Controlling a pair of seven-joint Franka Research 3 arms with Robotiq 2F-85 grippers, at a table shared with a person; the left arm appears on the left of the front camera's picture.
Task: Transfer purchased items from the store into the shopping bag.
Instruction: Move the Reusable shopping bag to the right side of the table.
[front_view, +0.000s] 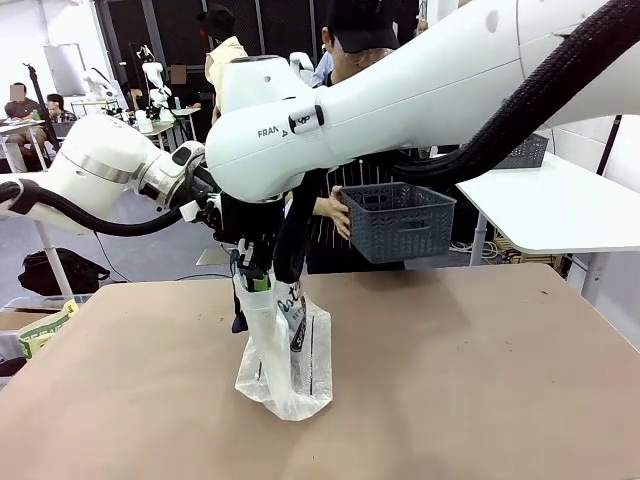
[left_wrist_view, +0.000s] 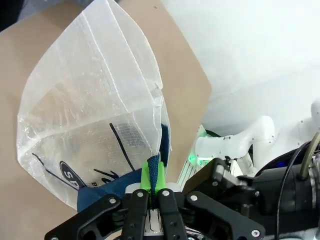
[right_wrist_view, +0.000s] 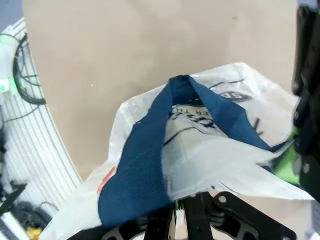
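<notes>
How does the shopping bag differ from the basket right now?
The bag is translucent white soft plastic; the basket is dark grey, rigid and slotted. The bag stands on the table, held up at its top by both grippers; the basket is off the table, carried in the person's hand. The bag is tall and narrow; the basket is low and wide. Both are open-topped containers.

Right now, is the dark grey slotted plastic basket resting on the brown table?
No, the person's hand holds the dark grey slotted plastic basket in the air beyond the brown table, at its far side.
</notes>
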